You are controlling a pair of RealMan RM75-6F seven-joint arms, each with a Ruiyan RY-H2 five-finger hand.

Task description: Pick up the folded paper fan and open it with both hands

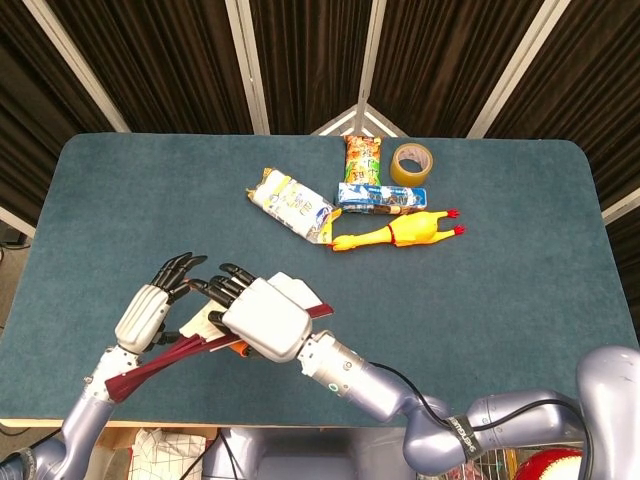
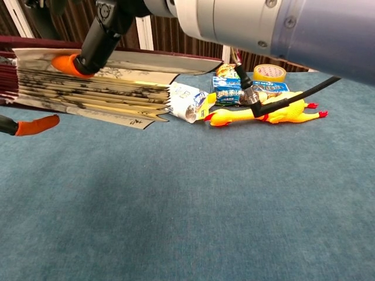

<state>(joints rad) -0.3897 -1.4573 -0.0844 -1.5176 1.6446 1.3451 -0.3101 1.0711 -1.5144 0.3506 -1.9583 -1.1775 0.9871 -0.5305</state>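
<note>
Holding the paper fan up off the table, near left, right hand clamped on it. Left hand beside it, grip unclear. Could rip or drop if pulled crooked.

Paper fan mostly covered by right hand in head view; its left end cut off at nine o'clock in chest view; left hand grip on it unclear
</note>
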